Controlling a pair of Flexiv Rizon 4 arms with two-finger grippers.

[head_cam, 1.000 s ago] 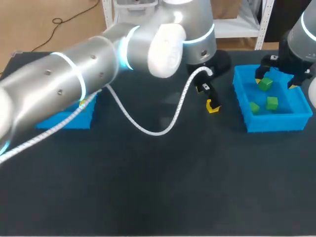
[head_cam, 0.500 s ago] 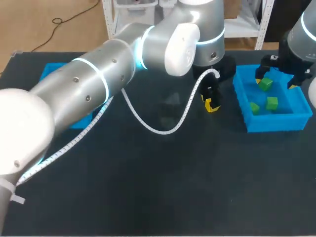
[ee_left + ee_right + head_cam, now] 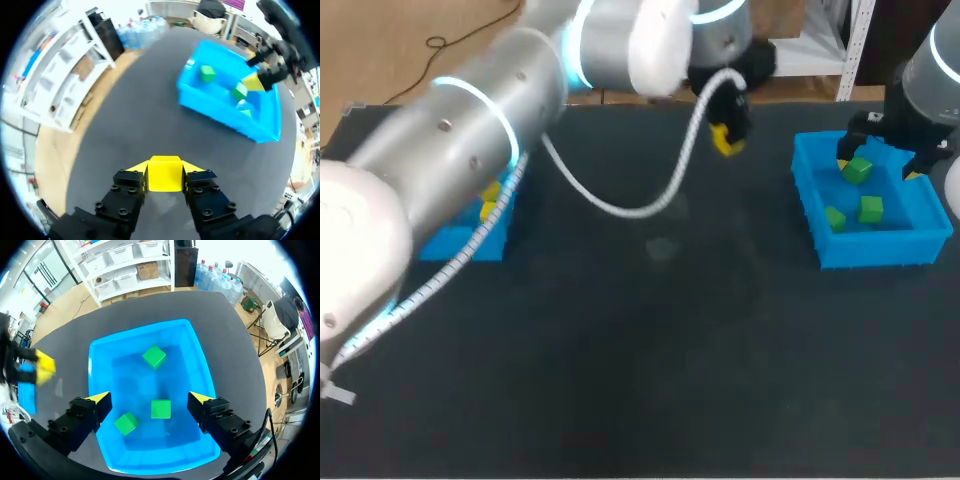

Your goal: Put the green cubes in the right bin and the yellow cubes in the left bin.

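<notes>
My left gripper (image 3: 725,137) is shut on a yellow cube (image 3: 164,173), held in the air over the far middle of the table; the cube (image 3: 45,367) also shows in the right wrist view. Three green cubes (image 3: 154,356) (image 3: 160,409) (image 3: 126,423) lie in the blue right bin (image 3: 875,248). Right above that bin my right gripper (image 3: 876,160) hangs open, with nothing between its fingers. The blue left bin (image 3: 460,243) is mostly hidden behind my left arm; a bit of yellow (image 3: 490,195) shows inside it.
A white coiled cable (image 3: 620,205) sags from my left arm over the middle of the table. The dark tabletop (image 3: 650,350) spreads between the two bins. In the left wrist view the right bin (image 3: 215,107) lies ahead of the gripper.
My left gripper closed on the yellow cube beside the right bin and lifted it off the table, toward the far edge. The right arm has not moved.
</notes>
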